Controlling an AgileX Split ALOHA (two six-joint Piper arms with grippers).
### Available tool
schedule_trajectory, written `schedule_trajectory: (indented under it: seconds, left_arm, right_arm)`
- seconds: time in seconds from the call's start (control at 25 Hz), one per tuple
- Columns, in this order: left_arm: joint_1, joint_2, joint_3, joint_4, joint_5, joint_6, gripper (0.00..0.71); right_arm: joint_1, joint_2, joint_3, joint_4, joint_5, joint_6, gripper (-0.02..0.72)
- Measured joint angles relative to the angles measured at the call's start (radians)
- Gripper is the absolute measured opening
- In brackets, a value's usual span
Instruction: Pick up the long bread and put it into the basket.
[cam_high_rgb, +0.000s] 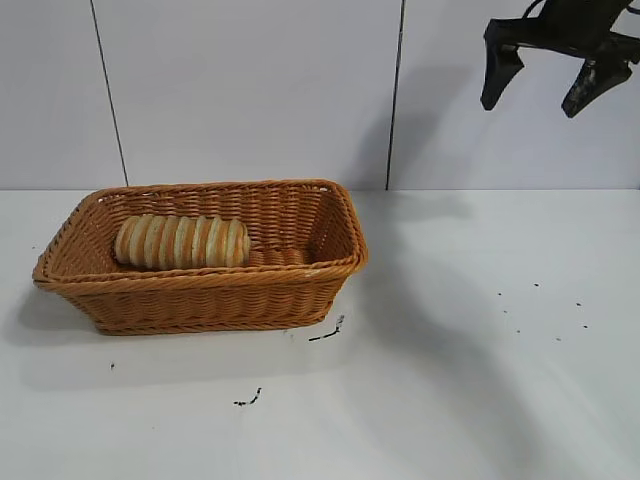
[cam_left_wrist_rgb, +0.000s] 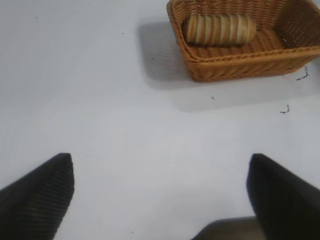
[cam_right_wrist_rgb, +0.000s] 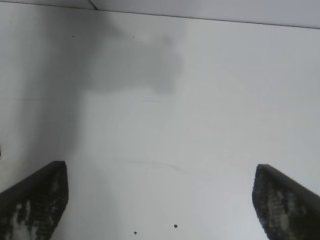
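Note:
The long bread (cam_high_rgb: 182, 242), a golden-tan ridged loaf, lies inside the orange-brown wicker basket (cam_high_rgb: 300, 295) at the table's left. Both also show in the left wrist view, the bread (cam_left_wrist_rgb: 219, 29) in the basket (cam_left_wrist_rgb: 240, 67). My right gripper (cam_high_rgb: 547, 84) is open and empty, raised high at the upper right, far from the basket. In its own view it (cam_right_wrist_rgb: 160, 192) hangs over bare white table. My left gripper (cam_left_wrist_rgb: 160, 187) is open and empty over bare table, well away from the basket; it is out of the exterior view.
The white table (cam_high_rgb: 480, 380) carries small dark specks and marks (cam_high_rgb: 328, 332) near the basket's front corner and at the right. A pale panelled wall (cam_high_rgb: 250, 90) stands behind.

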Motion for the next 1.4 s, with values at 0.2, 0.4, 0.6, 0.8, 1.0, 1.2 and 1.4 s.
schedule_trajectory:
  seconds: [0.2,0.4,0.6,0.8,1.0,1.2,1.4]
  left_arm:
    - [0.000,0.000,0.000,0.000,0.000,0.000,0.692]
    - [0.000,0.000,0.000,0.000,0.000,0.000,0.692]
    - [0.000,0.000,0.000,0.000,0.000,0.000,0.692]
    - [0.000,0.000,0.000,0.000,0.000,0.000,0.692]
    - [0.000,0.000,0.000,0.000,0.000,0.000,0.692]
    - [0.000,0.000,0.000,0.000,0.000,0.000,0.692]
    - [0.000,0.000,0.000,0.000,0.000,0.000,0.692]
  right_arm:
    - [0.000,-0.226,0.264,-0.002,0.000,0.000,0.687]
    - [0.000,-0.471,0.540,-0.002,0.000,-0.003,0.687]
    - [0.000,-0.715,0.835,-0.002,0.000,-0.003,0.687]
    - [0.000,-0.969,1.109,-0.002,-0.012,-0.010,0.687]
    - [0.000,-1.230,1.319,-0.005,-0.101,-0.010,0.687]
    - [0.000,-1.498,1.413,-0.019,-0.159,0.012,0.687]
    - [0.000,-1.709,1.438,-0.029,-0.191,0.058,0.687]
